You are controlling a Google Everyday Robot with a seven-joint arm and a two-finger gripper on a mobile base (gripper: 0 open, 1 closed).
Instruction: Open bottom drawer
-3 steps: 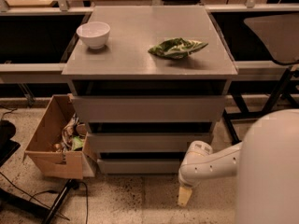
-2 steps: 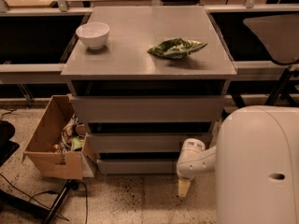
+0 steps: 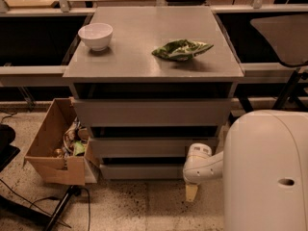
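Note:
The grey cabinet (image 3: pixel 154 57) has three handleless drawer fronts stacked. The bottom drawer (image 3: pixel 142 171) is the lowest and narrowest front, just above the floor, and looks closed. My gripper (image 3: pixel 191 192) hangs low at the end of the white arm (image 3: pixel 202 165), just in front of and below the right end of the bottom drawer, pointing down at the floor. I cannot tell if it touches the drawer front. The large white arm body (image 3: pixel 267 172) fills the lower right of the camera view.
A white bowl (image 3: pixel 96 35) and a green chip bag (image 3: pixel 181 49) lie on the cabinet top. An open cardboard box (image 3: pixel 50 150) of clutter stands at the cabinet's left. Cables and a black stand leg (image 3: pixel 60 208) lie on the speckled floor.
The white arm body has swung left and covers more of the lower right. The gripper has sunk slightly and stays by the bottom drawer's right end.

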